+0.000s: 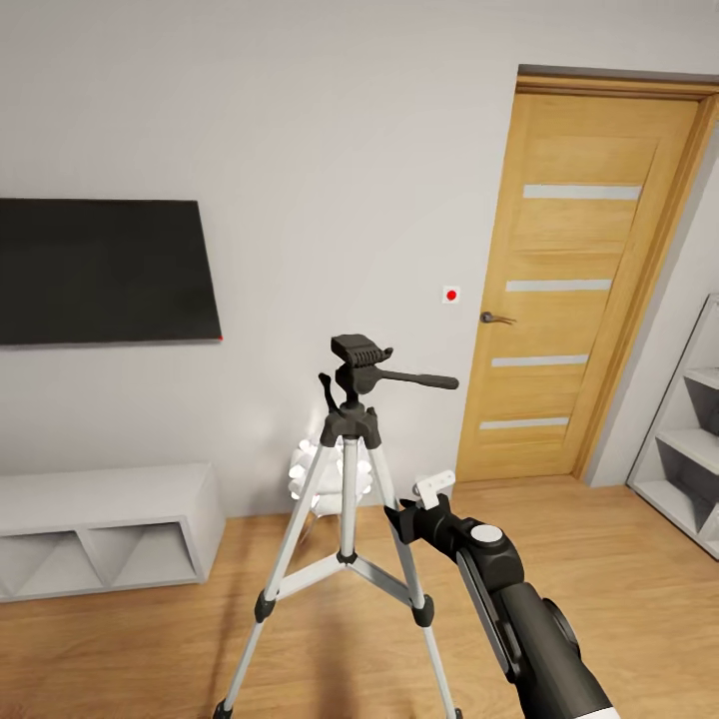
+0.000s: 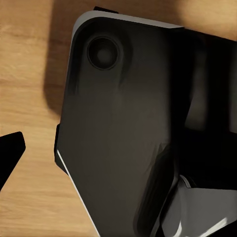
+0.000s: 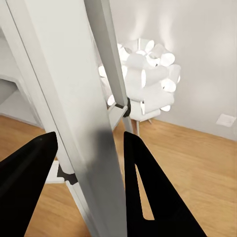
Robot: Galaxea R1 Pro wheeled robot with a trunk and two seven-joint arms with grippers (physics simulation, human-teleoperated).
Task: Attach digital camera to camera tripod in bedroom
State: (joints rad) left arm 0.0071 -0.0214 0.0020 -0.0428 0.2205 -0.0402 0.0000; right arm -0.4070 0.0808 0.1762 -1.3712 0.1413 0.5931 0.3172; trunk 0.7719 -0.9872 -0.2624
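So the robot's in the bedroom, parked right in front of the camera tripod [image 1: 347, 519] — it stands on the wood floor [image 1: 619, 559] between the low white shelf unit [image 1: 100, 534] on the left and the oak door [image 1: 589, 280] on the right, with the black TV [image 1: 105, 270] on the far wall and a white spiky lamp [image 1: 318, 477] glowing just behind the legs. The tripod's black head [image 1: 361, 361] with its pan handle is bare, nothing mounted on it. The right arm reaches in from the near right, and from the wrist view its end effector [image 3: 89, 163] is partly closed with one silver tripod leg [image 3: 74, 123] running between the fingers — clamped on it as far as I can see. The left wrist view is mostly a dark rounded part of the robot's own body [image 2: 128, 123] over the floor; one dark fingertip [image 2: 10, 148] pokes in, and I can't tell whether that end effector is spread or pressed together. No digital camera anywhere I can spot, so my read is the attaching hasn't started: the camera still needs finding, picking up and seating on that head.
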